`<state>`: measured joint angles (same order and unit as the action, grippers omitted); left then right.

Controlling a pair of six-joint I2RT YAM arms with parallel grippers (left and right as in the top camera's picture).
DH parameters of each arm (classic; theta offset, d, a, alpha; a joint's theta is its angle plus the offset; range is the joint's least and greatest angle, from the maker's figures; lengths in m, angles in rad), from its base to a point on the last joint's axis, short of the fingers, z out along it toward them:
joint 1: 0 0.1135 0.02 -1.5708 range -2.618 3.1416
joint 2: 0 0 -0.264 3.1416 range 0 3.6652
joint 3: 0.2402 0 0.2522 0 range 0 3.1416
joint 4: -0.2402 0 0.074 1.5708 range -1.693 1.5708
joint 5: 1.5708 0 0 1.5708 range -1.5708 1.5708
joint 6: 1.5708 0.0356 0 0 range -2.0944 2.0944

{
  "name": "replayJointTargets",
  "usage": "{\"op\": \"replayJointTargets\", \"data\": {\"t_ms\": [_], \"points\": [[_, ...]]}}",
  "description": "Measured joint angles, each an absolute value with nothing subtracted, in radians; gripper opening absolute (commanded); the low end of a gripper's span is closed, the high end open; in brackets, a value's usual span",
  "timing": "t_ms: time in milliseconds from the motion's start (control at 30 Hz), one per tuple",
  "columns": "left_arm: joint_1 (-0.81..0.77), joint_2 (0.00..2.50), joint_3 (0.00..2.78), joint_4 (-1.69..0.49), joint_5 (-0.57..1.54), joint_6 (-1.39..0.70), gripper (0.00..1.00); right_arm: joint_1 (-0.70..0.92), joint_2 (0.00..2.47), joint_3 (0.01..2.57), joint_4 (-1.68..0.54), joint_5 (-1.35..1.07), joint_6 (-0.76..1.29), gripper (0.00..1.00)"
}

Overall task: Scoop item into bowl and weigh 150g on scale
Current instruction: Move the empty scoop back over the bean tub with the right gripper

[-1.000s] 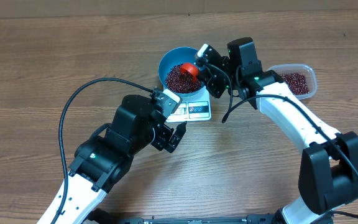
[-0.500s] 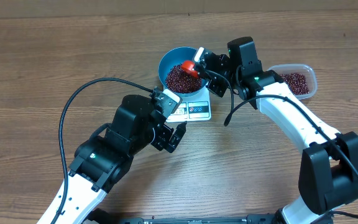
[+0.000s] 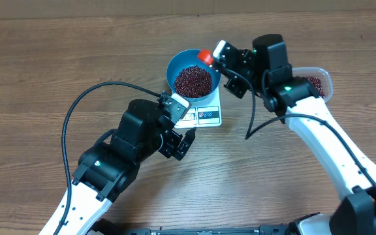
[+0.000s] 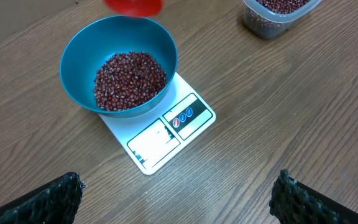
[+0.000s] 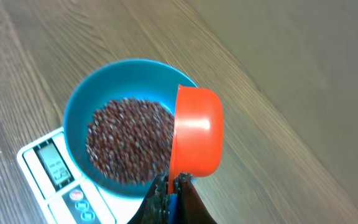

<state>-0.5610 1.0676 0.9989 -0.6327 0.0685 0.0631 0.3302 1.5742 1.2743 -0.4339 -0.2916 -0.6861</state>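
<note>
The blue bowl (image 3: pixel 175 65) stands on the white scale (image 3: pixel 207 116), holding a mound of dark red-brown beans (image 3: pixel 193 79). My right gripper (image 3: pixel 222 55) is shut on the handle of an orange scoop (image 3: pixel 205 57), which hangs tipped on its side at the bowl's far right rim. In the right wrist view the scoop (image 5: pixel 197 130) shows its outer side beside the bowl (image 5: pixel 79 106) and beans (image 5: pixel 129 140). My left gripper (image 4: pixel 179 196) is open over bare table in front of the scale (image 4: pixel 166 134), with nothing between its fingers (image 4: pixel 55 199).
A clear plastic tub (image 3: pixel 323 78) with more beans sits to the right of the bowl, partly under my right arm. It also shows at the top right of the left wrist view as the tub (image 4: pixel 278 15). A black cable (image 3: pixel 90 98) loops left of my left arm.
My right gripper has carried the scoop from over the beans in the bowl up and back to the bowl's far right rim, and the arm has swung right. The left arm has not moved.
</note>
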Motion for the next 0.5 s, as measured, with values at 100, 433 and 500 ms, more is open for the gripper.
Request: {"op": "replayJointTargets", "data": {"t_ms": [100,433,500], "points": [[-0.561,1.068,0.999,-0.633,0.068,0.063,0.99,0.312,1.546,1.274,-0.470,-0.234,-0.647,0.04],[-0.561,1.068,0.999,-0.633,0.068,0.063,1.00,0.175,1.494,1.275,-0.583,-0.033,-0.470,0.04],[-0.561,1.068,0.999,-0.633,0.068,0.063,0.99,0.133,1.494,1.275,-0.620,-0.011,-0.444,0.04]]}}
